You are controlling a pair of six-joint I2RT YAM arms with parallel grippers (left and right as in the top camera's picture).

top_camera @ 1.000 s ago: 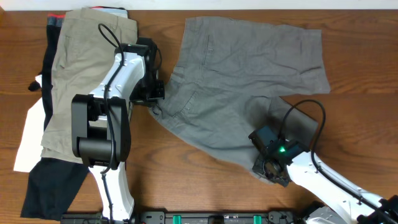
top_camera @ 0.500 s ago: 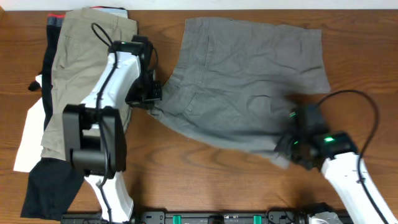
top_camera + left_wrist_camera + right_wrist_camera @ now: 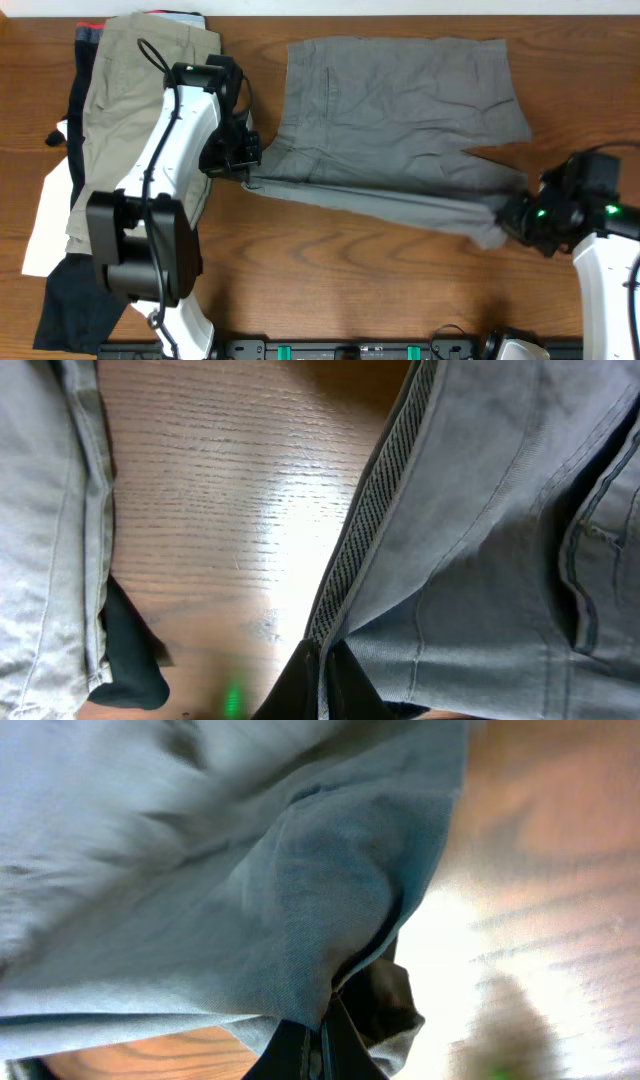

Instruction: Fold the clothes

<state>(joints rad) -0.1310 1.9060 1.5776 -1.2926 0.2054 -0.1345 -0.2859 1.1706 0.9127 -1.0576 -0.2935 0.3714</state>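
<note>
Found the left fingers (image 3: 295, 690) pressed together on the waistband edge of the grey shorts (image 3: 400, 110). Found the right fingers (image 3: 288, 1058) likewise clamped, on a bunched leg corner (image 3: 488, 222) of the same garment.

Located the grey shorts on the wooden worktop (image 3: 330, 290), to the right of the left arm. Saw the far part lying flat and the near edge drawn into a taut band between the two holds.

Noted khaki shorts (image 3: 120, 90) at the left side, apart from the grey pair, with a white garment (image 3: 45, 220) and a black garment (image 3: 80, 300) beside them.

Judged the grey cloth light, soft and limp, with no stiffness of its own. Expected sagging and wrinkling wherever unsupported, but little risk of slipping from a firm pinch.

Judged the waistband (image 3: 370, 510), doubled and faced with a ribbed strip, the firmest place to grip, and the seamed hem corners next best. Advised against holds in the single-layer middle, where the cloth would likely bunch and spoil a clean fold line.

Could not make out finer detail in the right wrist view because of blur.
</note>
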